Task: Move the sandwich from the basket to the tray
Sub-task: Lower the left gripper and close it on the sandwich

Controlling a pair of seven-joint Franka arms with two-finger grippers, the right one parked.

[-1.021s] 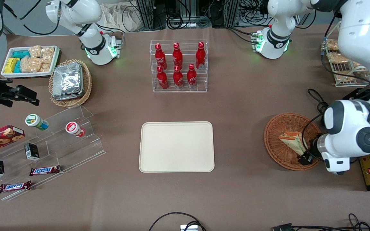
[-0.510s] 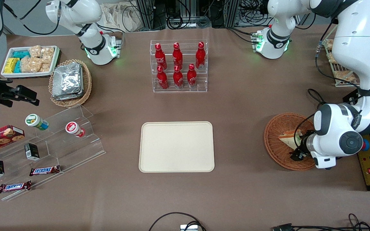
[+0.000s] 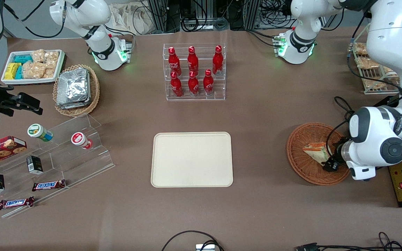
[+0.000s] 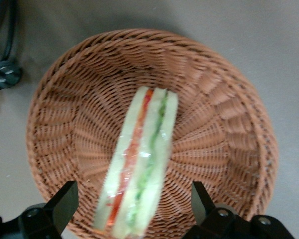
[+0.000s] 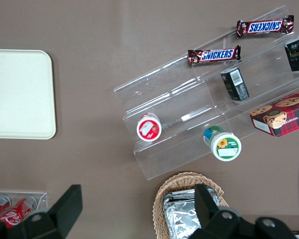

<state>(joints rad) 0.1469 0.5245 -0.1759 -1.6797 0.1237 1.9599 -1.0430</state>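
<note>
The left arm's gripper [image 4: 132,206] hangs low over the basket [image 3: 302,167], its two dark fingers [image 4: 65,203] spread wide with the sandwich [image 4: 139,162] lying between them and touching neither. In the front view the gripper [image 3: 330,164] sits just at the sandwich's 4 o'clock, over the basket's edge that lies toward the working arm's end of the table.

The sandwich [image 3: 315,152] rests inside the basket, a pale wedge on its side showing a red-orange stripe and a green stripe between the bread, wrapped in clear film. Seen from the wrist, it runs across the woven floor from about the middle toward the rim next to the fingers.

The reddish-brown basket [image 4: 239,129] sits on the brown table [image 3: 257,115], with a black cable [image 3: 342,104] looping at its 1 o'clock.

At the basket's 9 o'clock, well apart, lies the cream tray [image 3: 192,159], flat and bare. At the tray's 12 o'clock stands a clear rack of red bottles [image 3: 194,71]. At the tray's 9 o'clock is a clear stepped stand [image 3: 68,153] with small cups and chocolate bars [image 3: 48,185]. At its 10 o'clock, farther from the camera, a tan basket holds foil packs [image 3: 72,87].
</note>
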